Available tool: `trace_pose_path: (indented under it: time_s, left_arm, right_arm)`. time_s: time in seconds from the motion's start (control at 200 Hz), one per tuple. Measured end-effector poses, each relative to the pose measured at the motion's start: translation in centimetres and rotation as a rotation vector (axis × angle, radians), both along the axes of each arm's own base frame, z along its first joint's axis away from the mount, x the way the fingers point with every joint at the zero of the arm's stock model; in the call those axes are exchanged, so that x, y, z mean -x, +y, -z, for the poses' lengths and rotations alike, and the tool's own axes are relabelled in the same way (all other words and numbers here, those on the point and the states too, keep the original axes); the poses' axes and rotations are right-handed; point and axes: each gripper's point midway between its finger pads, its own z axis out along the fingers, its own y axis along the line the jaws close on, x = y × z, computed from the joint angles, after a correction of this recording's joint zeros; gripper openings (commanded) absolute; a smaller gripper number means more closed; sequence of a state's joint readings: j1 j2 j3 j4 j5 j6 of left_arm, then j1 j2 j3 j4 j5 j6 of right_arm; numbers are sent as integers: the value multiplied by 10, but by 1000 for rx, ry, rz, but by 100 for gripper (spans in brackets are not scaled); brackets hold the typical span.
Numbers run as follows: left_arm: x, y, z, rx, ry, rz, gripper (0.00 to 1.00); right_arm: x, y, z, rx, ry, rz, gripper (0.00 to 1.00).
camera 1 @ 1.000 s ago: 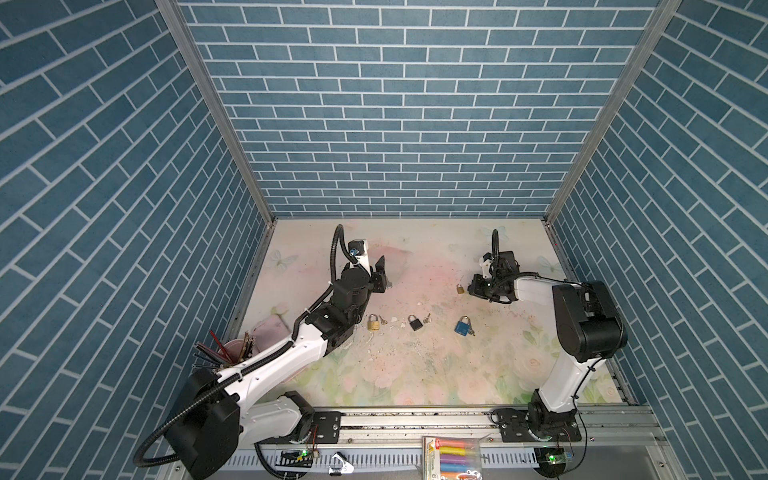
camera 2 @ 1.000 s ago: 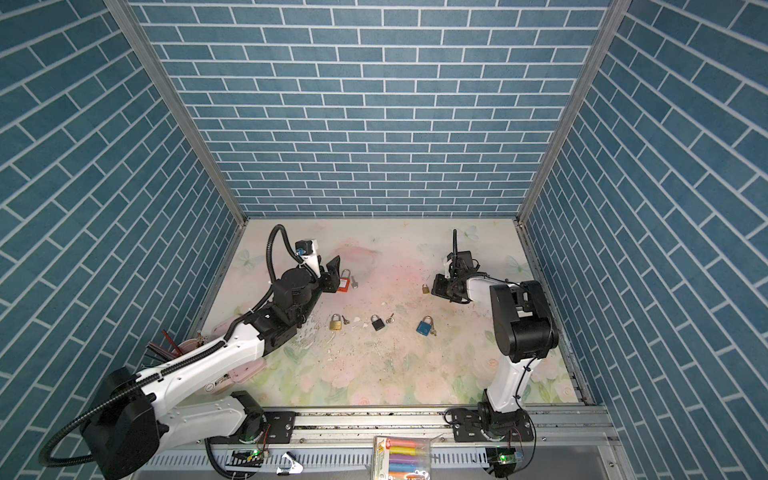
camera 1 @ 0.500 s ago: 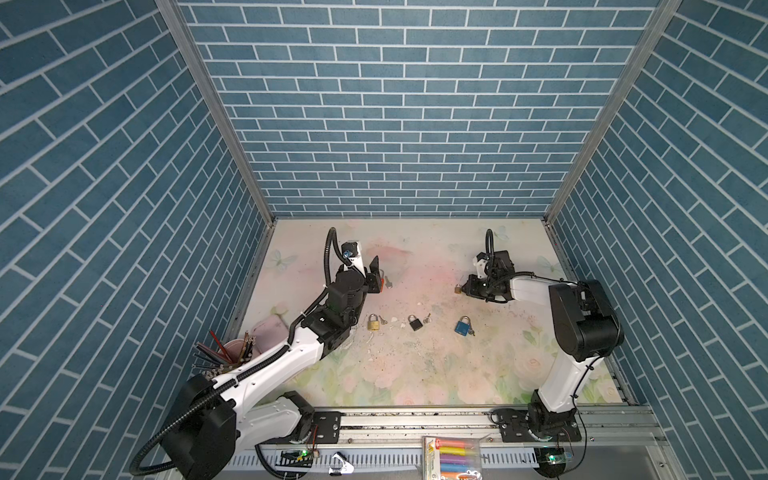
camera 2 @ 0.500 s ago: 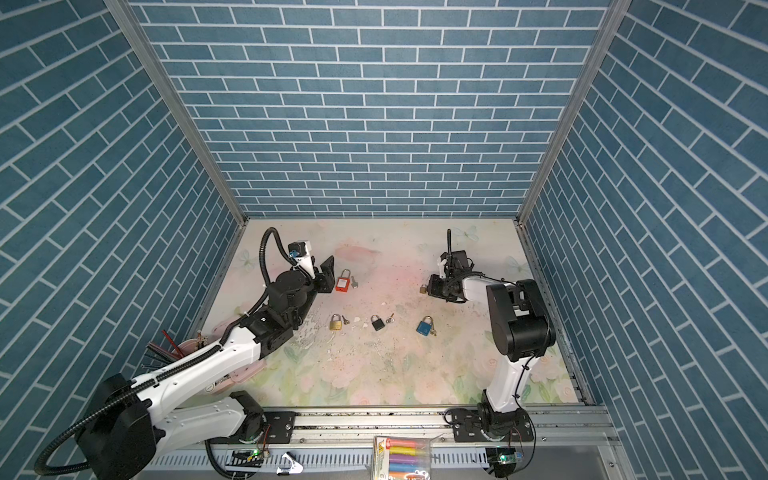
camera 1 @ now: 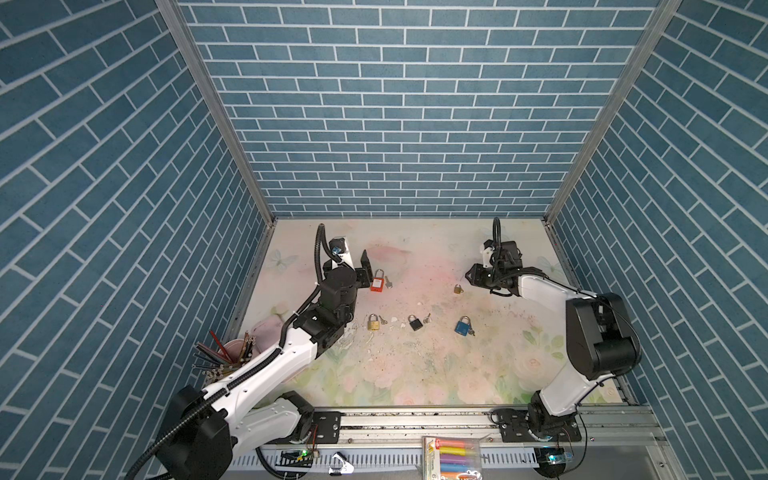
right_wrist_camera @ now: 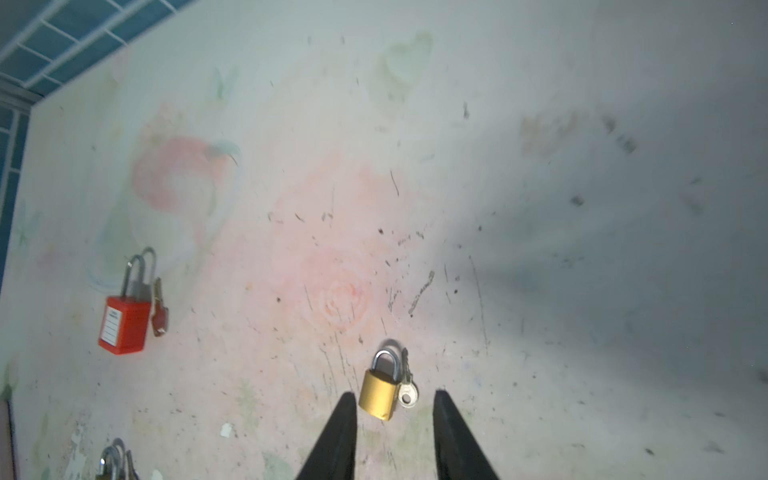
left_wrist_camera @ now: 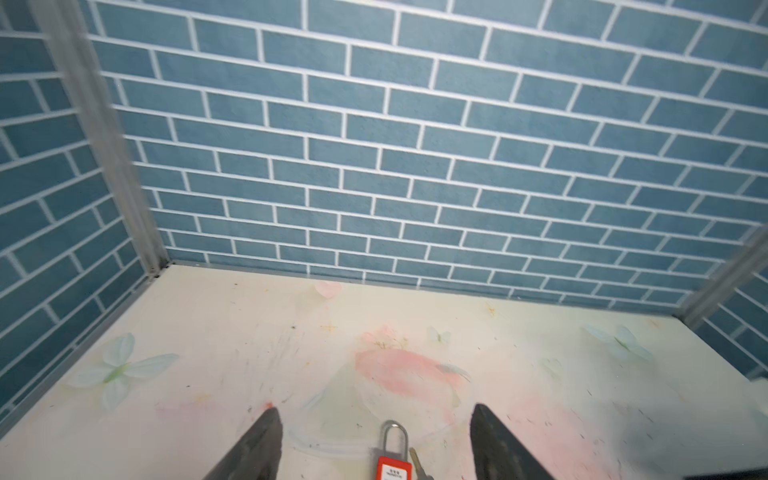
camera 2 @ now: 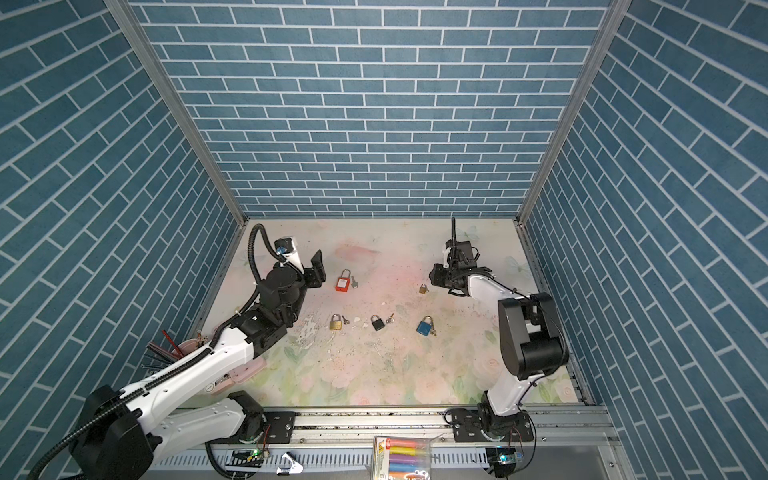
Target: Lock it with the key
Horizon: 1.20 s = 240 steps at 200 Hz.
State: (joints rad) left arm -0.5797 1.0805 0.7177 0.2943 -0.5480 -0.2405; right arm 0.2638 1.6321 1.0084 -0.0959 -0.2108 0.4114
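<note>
Left wrist view: my left hand (left_wrist_camera: 375,408) is spread wide and empty, high over the worktop (left_wrist_camera: 232,332). The red padlock (left_wrist_camera: 392,467) lies flat on the worktop, well below and beyond the 2 fingers, and touches neither. The red padlock key (left_wrist_camera: 417,459) lies loose just beside its body, not in the lock.

Both top views, nearer row, moving right:
- brass padlock (camera 1: 373,322) with the brass padlock key (camera 1: 382,320) just beside it
- black padlock (camera 1: 413,323) with the black padlock key (camera 1: 427,320) near it
- blue padlock (camera 1: 462,326) with the blue padlock key (camera 1: 471,331) at its lower corner; too small to tell whether it is in the keyhole

Right wrist view: my right hand (right_wrist_camera: 394,394) has its fingers parted and grips nothing. The small brass padlock (right_wrist_camera: 376,395) lies flat just ahead of the fingertips. The small padlock key (right_wrist_camera: 406,388) lies against its side, outside the keyhole.

Progress, my judgement: 5 padlocks are out, each paired with 1 key, and I hold none of them. The shackles on the red padlock and the small brass padlock look seated. I cannot confirm from here that any lock has been turned.

What is left depends on that. Either I check the locks, or I pick up a key, seat it and turn it.
</note>
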Motion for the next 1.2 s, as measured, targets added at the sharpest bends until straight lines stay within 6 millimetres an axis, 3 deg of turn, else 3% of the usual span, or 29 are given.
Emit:
trace_pose_path:
  time_s: [0.1, 0.205, 0.275, 0.32, 0.38, 0.465, 0.545, 0.7, 0.775, 0.855, 0.955, 1.035, 1.085, 1.2]
  left_arm:
    - [5, 45, -6, -37, -50, -145, 85]
    - [17, 111, 24, -59, -33, -331, 86]
    - [27, 154, 58, -54, 23, -443, 85]
    - [36, 178, 85, -46, 67, -500, 85]
    - [48, 194, 117, -42, 124, -540, 85]
    - [50, 190, 150, -56, 195, -498, 85]
    - [41, 182, 164, -80, 235, -445, 85]
    - [19, 171, 186, -119, 279, -357, 85]
    - [7, 164, 187, -120, 259, -303, 85]
    - [-7, 156, 183, -123, 209, -244, 85]
    - [-16, 142, 188, -141, 181, -162, 86]
    - [-19, 135, 188, -154, 167, -119, 85]
    - [-21, 132, 183, -158, 148, -105, 86]
    - [-23, 129, 175, -168, 113, -89, 85]
  right_arm:
    - [2, -24, -53, 58, -193, 89, 48]
    - [19, -60, -96, 135, -429, 212, 55]
    - [34, -86, -101, 202, -553, 299, 60]
    - [44, -104, -92, 260, -598, 355, 60]
    - [55, -124, -71, 327, -608, 419, 60]
    - [67, -152, -35, 426, -554, 499, 61]
    - [69, -170, -16, 488, -514, 561, 61]
    - [57, -180, 9, 548, -469, 576, 62]
    - [45, -176, 10, 541, -467, 520, 61]
    - [35, -174, -1, 505, -534, 469, 62]
    - [38, -182, -2, 439, -605, 443, 64]
    - [48, -190, 17, 420, -576, 428, 65]
    - [49, -188, 22, 406, -561, 404, 73]
    - [44, -177, 9, 367, -627, 362, 84]
